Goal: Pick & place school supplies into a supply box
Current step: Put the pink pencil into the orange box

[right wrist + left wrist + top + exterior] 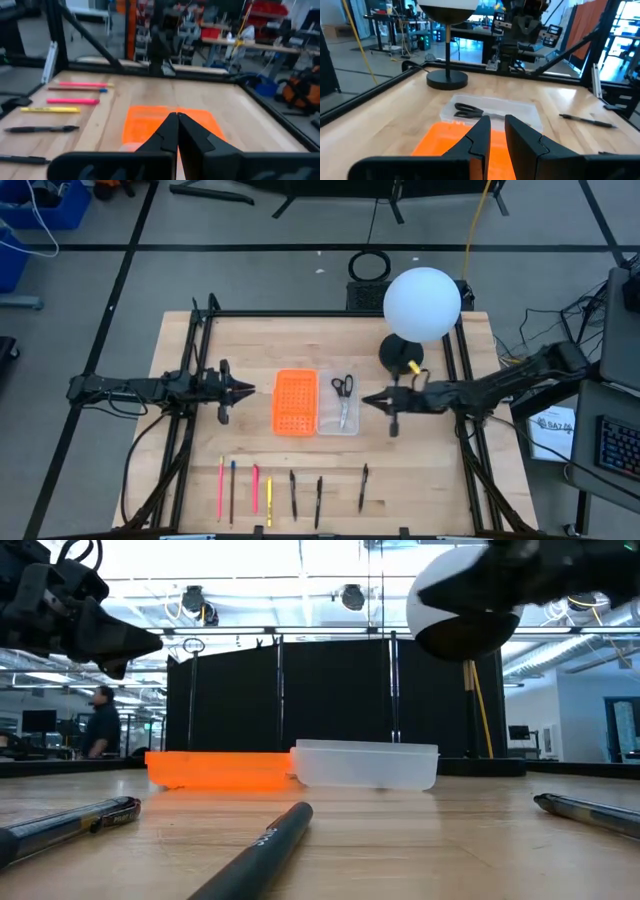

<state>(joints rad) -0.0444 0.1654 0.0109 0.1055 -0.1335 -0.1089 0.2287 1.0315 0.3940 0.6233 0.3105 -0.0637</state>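
Note:
The clear supply box (338, 416) sits mid-table with the black-handled scissors (343, 388) lying in it. An orange perforated piece (295, 402) lies against its left side. Several pens and pencils lie in a row by the near edge: pink (221, 488), yellow (269, 502), black (363, 488). My left gripper (250, 390) hovers left of the orange piece, its fingers (482, 127) a narrow gap apart and holding nothing. My right gripper (364, 400) hovers at the box's right side, shut and empty (177, 116).
A lamp with a white globe (422, 305) and a black round base (402, 355) stands behind the box, close to my right arm. Black frame rails (190, 380) run along both table sides. Bare wood (300, 445) lies between the box and the pen row.

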